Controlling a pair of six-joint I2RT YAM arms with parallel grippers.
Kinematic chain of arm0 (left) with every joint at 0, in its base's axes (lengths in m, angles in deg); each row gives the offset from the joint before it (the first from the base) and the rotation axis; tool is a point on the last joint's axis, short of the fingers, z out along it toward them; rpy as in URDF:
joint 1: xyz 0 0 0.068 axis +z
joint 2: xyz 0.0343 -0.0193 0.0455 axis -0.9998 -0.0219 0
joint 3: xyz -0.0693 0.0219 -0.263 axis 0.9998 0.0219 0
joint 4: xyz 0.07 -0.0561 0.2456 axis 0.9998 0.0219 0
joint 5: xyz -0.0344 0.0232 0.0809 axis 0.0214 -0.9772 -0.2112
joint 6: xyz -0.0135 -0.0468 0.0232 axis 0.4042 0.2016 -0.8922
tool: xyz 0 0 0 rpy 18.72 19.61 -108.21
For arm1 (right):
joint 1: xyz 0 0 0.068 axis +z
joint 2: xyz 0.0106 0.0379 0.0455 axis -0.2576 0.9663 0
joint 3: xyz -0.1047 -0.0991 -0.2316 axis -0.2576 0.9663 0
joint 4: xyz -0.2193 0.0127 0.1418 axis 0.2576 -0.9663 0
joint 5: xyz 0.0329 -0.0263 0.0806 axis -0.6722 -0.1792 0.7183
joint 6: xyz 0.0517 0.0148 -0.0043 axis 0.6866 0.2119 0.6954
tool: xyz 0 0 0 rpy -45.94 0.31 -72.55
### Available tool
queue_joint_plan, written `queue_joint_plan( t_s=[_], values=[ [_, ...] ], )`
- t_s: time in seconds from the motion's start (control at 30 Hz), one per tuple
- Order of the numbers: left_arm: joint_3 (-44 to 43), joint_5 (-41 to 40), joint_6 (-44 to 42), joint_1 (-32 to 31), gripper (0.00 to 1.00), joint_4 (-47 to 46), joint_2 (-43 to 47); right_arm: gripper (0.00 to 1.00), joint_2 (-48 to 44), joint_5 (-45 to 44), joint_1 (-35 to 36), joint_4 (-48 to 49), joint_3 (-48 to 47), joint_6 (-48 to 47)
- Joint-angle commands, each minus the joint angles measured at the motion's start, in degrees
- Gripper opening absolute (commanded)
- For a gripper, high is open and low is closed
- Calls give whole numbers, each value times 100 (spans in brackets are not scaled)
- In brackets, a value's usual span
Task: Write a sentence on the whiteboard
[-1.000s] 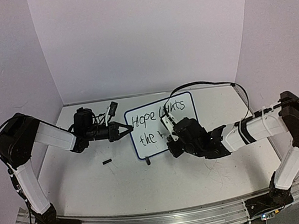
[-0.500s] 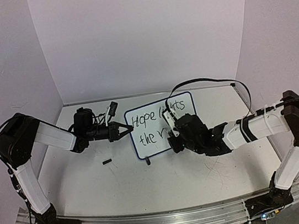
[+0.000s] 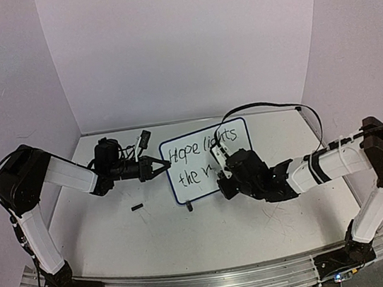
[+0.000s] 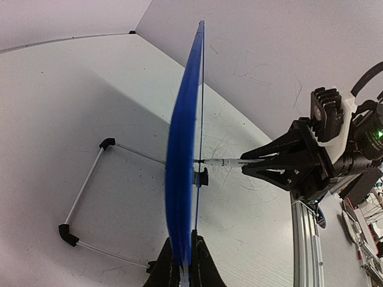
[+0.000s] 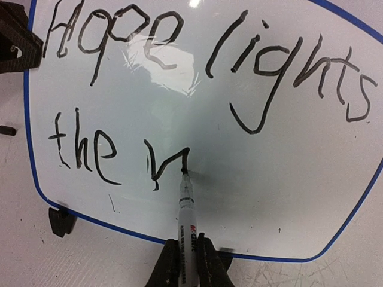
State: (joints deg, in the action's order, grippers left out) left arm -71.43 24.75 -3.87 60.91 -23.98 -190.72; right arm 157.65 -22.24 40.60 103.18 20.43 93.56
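Note:
The whiteboard (image 3: 195, 159) stands tilted at mid-table, blue-rimmed, reading "Hope lights the" plus a fresh n-like stroke (image 5: 167, 164). My left gripper (image 3: 164, 165) is shut on its left edge; in the left wrist view the board (image 4: 182, 149) runs edge-on up from my left gripper (image 4: 187, 263). My right gripper (image 3: 223, 176) faces the board's lower right part. In the right wrist view my right gripper (image 5: 187, 263) is shut on a white marker (image 5: 187, 209), whose black tip touches the whiteboard (image 5: 275, 179) at the stroke's right end. From the left wrist, the marker (image 4: 224, 162) meets the board's front face.
A small black marker cap (image 3: 137, 208) lies on the table left of the board. The board's wire stand (image 4: 84, 191) spreads out behind it, and a black foot (image 5: 61, 220) sits under its lower left corner. White walls close in the back and sides.
My right gripper shifted up and right along the board, then slightly down, and a new n-like stroke now shows after "the". The left arm and board stayed still.

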Motion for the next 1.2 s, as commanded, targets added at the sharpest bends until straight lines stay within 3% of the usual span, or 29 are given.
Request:
queue_joint_plan(
  t_s=[0.0,0.7,0.97,1.17],
  values=[
    [-73,-234,-432,-91,0,640,-72,0,-136,-31,-33,-159,161,222],
    [-46,-252,-461,-99,0,656,-40,0,-290,-572,-166,-55,-361,-175],
    [-61,-263,-465,-99,0,663,-62,0,-868,72,-168,-20,199,-42],
    [-69,-238,-455,-99,0,663,-83,0,-661,321,-295,53,290,211]
  ],
)
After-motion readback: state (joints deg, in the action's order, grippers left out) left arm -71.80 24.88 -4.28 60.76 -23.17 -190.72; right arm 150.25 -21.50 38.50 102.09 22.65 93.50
